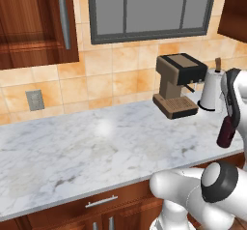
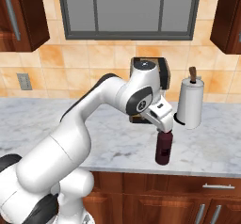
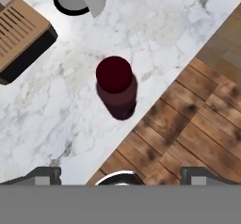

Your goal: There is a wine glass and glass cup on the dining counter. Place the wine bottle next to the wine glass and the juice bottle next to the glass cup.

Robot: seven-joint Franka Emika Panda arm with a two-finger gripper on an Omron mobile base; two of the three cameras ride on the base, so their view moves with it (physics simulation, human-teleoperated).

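Standing near the front edge of the marble table (image 2: 70, 124), the juice bottle (image 2: 163, 148) is upright, a stubby dark maroon shape with its cap (image 3: 113, 73) facing the hand camera. Off to one side of it hangs the pincer (image 2: 163, 130), aimed downward but not over the bottle's top; in the right base view the white hand meets the cap, but whether the fingers are pressed against the neck or only beside it cannot be told. In the hand view the two dark fingertips (image 3: 44, 175) sit far apart at the bottom corners, well clear of the bottle on either side, so the pincer reads as spread wide. Below the table edge lie reddish wood drawers with a metal handle (image 1: 101, 202), and the plank floor (image 3: 197, 124) shows past the edge in the hand view. Just behind the bottle, a white paper towel roll (image 2: 189, 106) stands on a dark round base with a brown post at its top. Beside that, further back, sits a tan and black coffee machine (image 1: 177, 85). Behind everything rise the orange tiled wall (image 1: 106, 79), a grey outlet (image 1: 34, 100) and a dark-framed window (image 2: 129, 9).
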